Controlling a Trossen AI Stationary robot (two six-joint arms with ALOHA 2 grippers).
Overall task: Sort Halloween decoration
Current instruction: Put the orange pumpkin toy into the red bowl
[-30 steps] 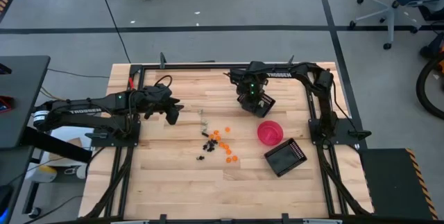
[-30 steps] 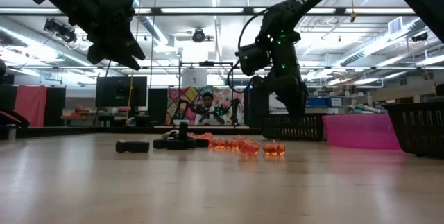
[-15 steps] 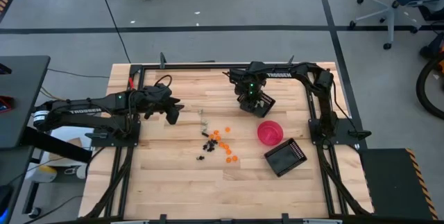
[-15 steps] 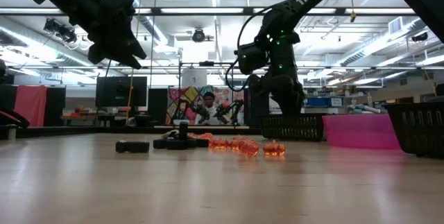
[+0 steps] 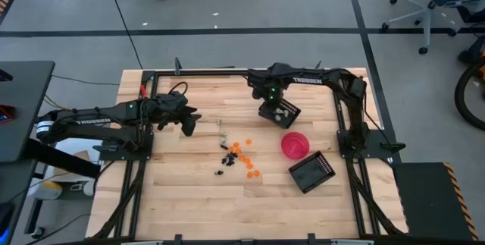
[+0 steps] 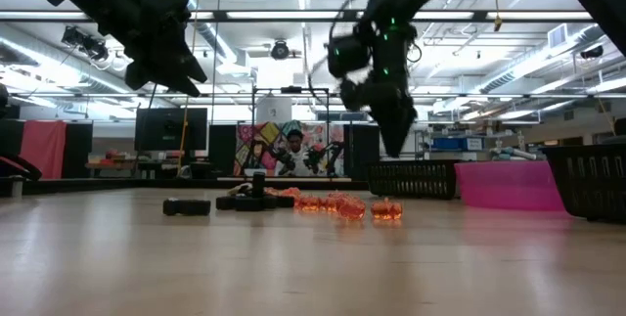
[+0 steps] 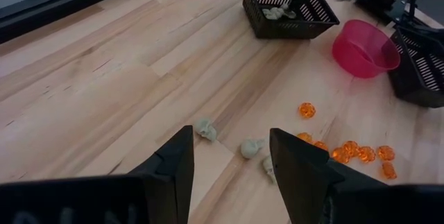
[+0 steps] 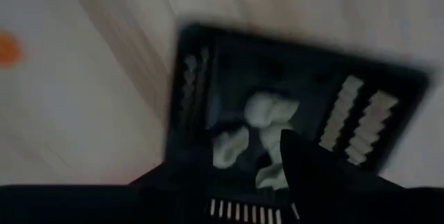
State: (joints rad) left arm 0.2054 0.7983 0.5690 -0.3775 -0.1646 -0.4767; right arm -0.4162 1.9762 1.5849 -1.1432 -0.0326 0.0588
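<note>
Since a second ago the right tool (image 5: 274,108) has lifted and shifted off the upper black basket (image 5: 284,113), fingers spreading, nothing gripped; left arm unchanged. Counts: two black slatted baskets, the second basket (image 5: 311,172) at about 4 o'clock on the table (image 5: 189,199); one pink bowl (image 5: 295,145) between them. Upper basket holds roughly four pale skulls (image 8: 263,109); blur makes exact count uncertain. Three more pale loose skulls (image 7: 205,128) lie on the wood near table centre. Orange trinkets (image 5: 244,152): about eight in a loose cluster at centre, one stray (image 7: 306,109) toward the bowl. Black trinkets (image 5: 225,158): a handful, too small to count, at 7 o'clock of the orange cluster. Right arm reaches in from the 2 o'clock corner, elbow bent, tool hanging above the basket's 9 o'clock edge, clear of the table. Left arm stretches in from 9 o'clock, left tool (image 5: 187,123) partly open, empty, raised above the wood, pale skulls just ahead of its fingers (image 7: 173,165). A person is pictured on a mural far behind the table in the low view.
</note>
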